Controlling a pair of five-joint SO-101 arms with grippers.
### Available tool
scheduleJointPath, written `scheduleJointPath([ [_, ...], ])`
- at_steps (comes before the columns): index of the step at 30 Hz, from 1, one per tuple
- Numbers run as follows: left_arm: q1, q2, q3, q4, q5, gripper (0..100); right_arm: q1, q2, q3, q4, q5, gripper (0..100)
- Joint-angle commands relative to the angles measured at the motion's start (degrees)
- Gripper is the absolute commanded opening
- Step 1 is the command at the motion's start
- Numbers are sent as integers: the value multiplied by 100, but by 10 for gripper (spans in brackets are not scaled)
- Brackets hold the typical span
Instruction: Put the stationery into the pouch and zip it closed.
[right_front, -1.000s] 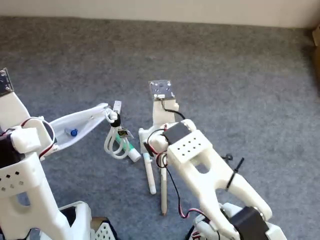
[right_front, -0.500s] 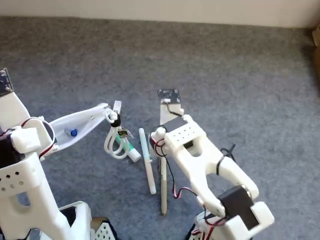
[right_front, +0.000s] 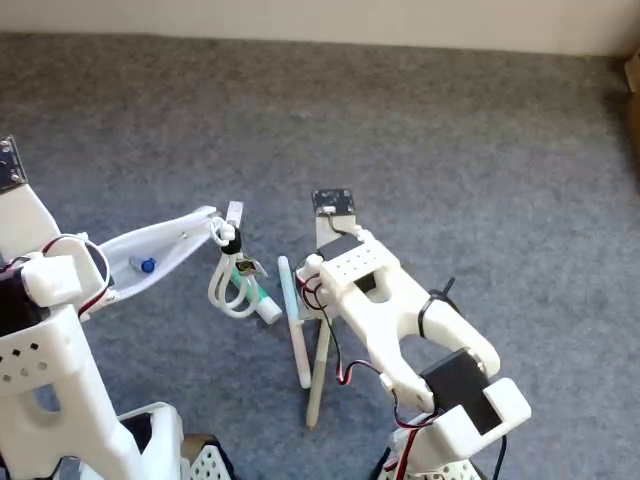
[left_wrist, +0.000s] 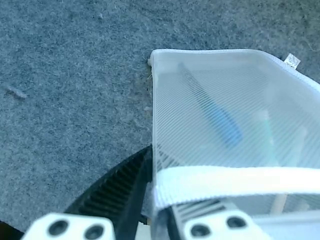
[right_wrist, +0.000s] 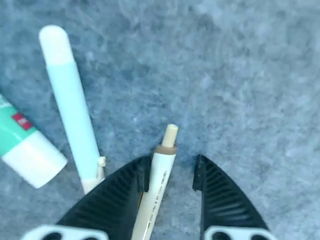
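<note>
The left gripper (left_wrist: 156, 197) is clamped on the white-banded rim of the mesh pouch (left_wrist: 215, 100), holding it partly off the grey carpet (right_front: 480, 150) with its mouth turned toward the loose stationery, presumably so that items can be fed in; a blue pen (left_wrist: 220, 122) already lies inside, and something teal shows dimly through the mesh beside it. The right gripper (right_wrist: 171, 161) sits low over the beige pen (right_wrist: 161, 180) with its jaws parted and one on each side of the barrel. The pen rests against one jaw and a gap is left on the other side, so nothing is gripped yet, and this looks like the line-up before a squeeze. From above, the beige pen (right_front: 317, 385) runs out from under that arm toward the near edge; the pale-blue pen (right_front: 292, 310) lies just beside it, nearly parallel, and the green-and-white glue stick (right_front: 255, 295) lies beyond that, near the coiled white cable. All three are still outside the pouch, well short of its mouth, so the zipping lies some way off. As for writing: the glue stick carries a small red label patch (right_wrist: 19, 120), and fine print runs along the beige pen's barrel, though neither can be read here.
</note>
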Motion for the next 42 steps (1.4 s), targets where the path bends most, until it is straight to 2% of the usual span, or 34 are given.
scheduleJointPath([
  [1,75,163,119,0,26,7,57,92,13,40,-70,141],
  [8,75,163,119,0,26,7,57,92,4,48,-53,1],
  [16,75,163,119,0,26,7,57,-180,13,84,-26,5],
  [29,75,163,127,0,26,7,-92,-2580,462,84,0,5],
  [34,75,163,127,0,26,7,-224,-3389,470,84,580,5],
  [42,75,163,180,0,26,7,-224,-4453,435,48,1116,5],
])
